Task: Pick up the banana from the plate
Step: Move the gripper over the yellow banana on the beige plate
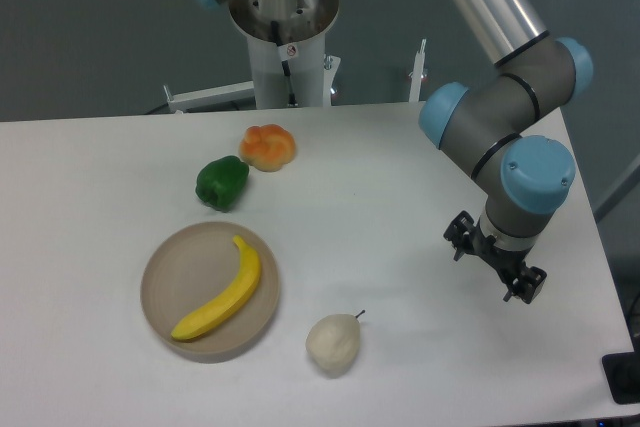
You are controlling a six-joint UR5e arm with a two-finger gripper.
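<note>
The bright-yellow banana lies diagonally on the round beige plate at the front left of the white table. My gripper hangs at the right side of the table, far to the right of the plate and well apart from the banana. Its black fingers show below the grey and blue wrist. The fingers are spread open. Nothing shows in the gripper.
A pale pear with a stem lies just right of the plate near the front edge. A green pepper and an orange-red fruit sit behind the plate. The arm's base column stands at the back.
</note>
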